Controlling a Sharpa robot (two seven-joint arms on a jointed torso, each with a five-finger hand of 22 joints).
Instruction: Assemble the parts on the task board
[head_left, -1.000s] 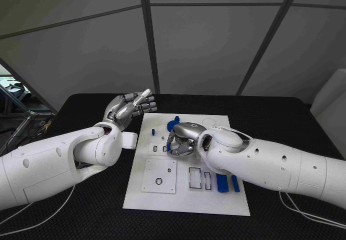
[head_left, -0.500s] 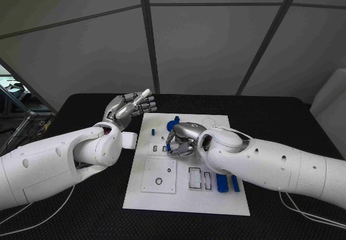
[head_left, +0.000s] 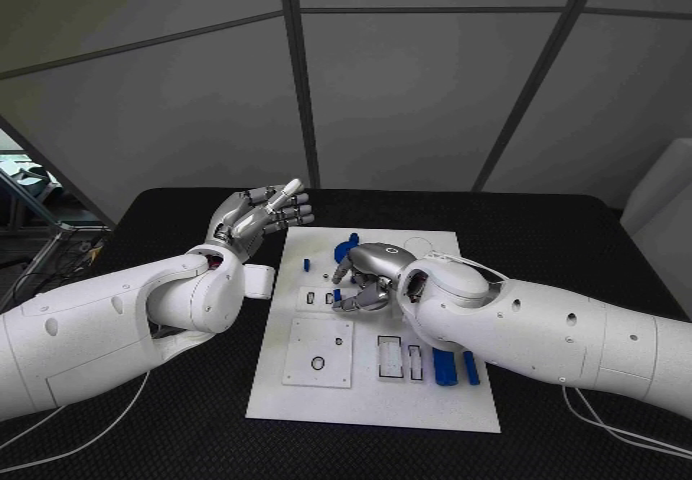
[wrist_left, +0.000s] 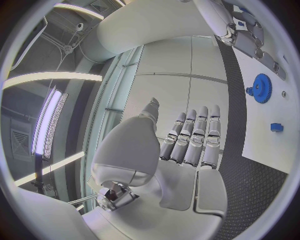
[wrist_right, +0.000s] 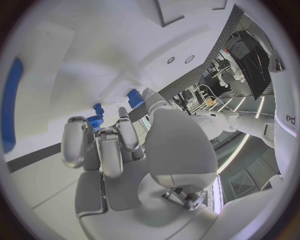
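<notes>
task board (head_left: 433, 400) white, middle of the black table (head_left: 577, 230), long axis running away from the robot. blue parts on it: gear (head_left: 348, 246) at the far end, small blue peg (head_left: 304, 265) near the far-left edge, two long blue bars (head_left: 456, 365) lying side by side near the right edge toward the robot. several empty rectangular slots plus a square inset plate (head_left: 319, 352) on the near-left part

right hand (head_left: 368, 280) palm down over the board's middle, just on the robot's side of the gear, fingers curled toward the surface. right wrist view has the fingers (wrist_right: 100, 145) bent in, a blue piece (wrist_right: 134, 98) just past the fingertips; cannot tell if anything is pinched or only touched, so hold state unclear

left hand (head_left: 264, 215) raised off the board's far-left corner, above the table, palm turned inward, fingers straight and apart, holding nothing; left wrist view agrees, fingers (wrist_left: 194, 140) extended, gear (wrist_left: 261, 88) and one small blue part (wrist_left: 277, 127) on the board beyond them

change over the last second: barely any. right hand edged slightly over the same spot, left hand unmoved, no part on the board shifted. my read: right hand is in fine work on a small part near mid-board, opening its fingers to let go of it, no insertion finished. bars and gear untouched, so most of the assembly looks still to do
</notes>
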